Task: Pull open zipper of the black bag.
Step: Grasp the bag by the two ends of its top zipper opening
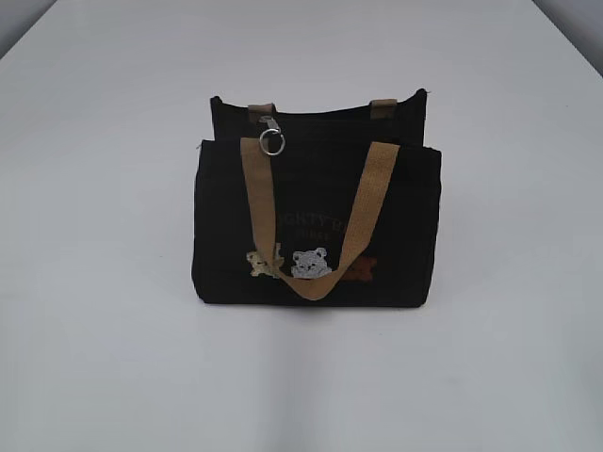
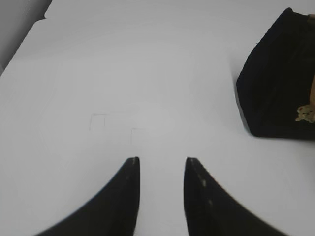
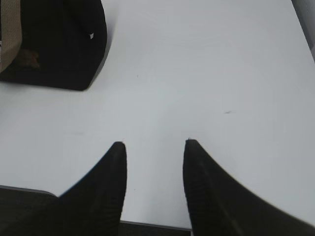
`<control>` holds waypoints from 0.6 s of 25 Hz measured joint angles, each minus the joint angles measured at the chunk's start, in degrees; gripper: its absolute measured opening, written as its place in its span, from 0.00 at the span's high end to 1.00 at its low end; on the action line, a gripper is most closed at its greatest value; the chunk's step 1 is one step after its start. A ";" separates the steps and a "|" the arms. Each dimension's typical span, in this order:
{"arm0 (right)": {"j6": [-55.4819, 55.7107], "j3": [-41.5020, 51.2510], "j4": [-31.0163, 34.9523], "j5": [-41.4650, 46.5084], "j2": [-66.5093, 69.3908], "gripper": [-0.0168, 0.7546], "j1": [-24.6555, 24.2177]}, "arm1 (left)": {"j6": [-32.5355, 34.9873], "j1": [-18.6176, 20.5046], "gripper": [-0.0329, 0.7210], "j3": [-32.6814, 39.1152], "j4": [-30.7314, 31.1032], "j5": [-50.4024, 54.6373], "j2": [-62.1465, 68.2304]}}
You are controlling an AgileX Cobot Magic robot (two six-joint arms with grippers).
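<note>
Zipper (image 1: 316, 120) is running along the top of the bag (image 1: 316, 226), and its silver pull (image 1: 271, 141) is hanging over the front edge near one end, ring dangling free where a jaw could pinch it. The bag is standing upright on the table (image 1: 104, 358), bear patches and one tan handle (image 1: 316, 212) drooping down the front, so the top is staying exposed and unobstructed. Neither arm is showing in the exterior view; both are sitting back from the bag.

The left gripper (image 2: 162, 164) is hovering over bare table with its jaws apart and nothing between them; the bag is lying ahead and off to its right, well apart. The right gripper (image 3: 153, 147) is likewise parted and empty, with the bag ahead and to its left, also well apart.

The task looks not yet begun: zipper apparently closed, pull untouched. Likely reasoning for the spread stance: one gripper steadying the soft bag while the other is taking the ring, since the fabric would probably drag along otherwise.
</note>
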 joint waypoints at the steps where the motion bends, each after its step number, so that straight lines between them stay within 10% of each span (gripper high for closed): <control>1: 0.00 0.00 0.00 0.00 0.00 0.58 0.00 | 0.00 0.00 0.64 0.00 0.00 0.00 0.00; 15: 0.00 0.00 0.00 0.00 0.00 0.58 0.00 | 0.00 0.00 0.64 0.00 0.00 0.00 0.00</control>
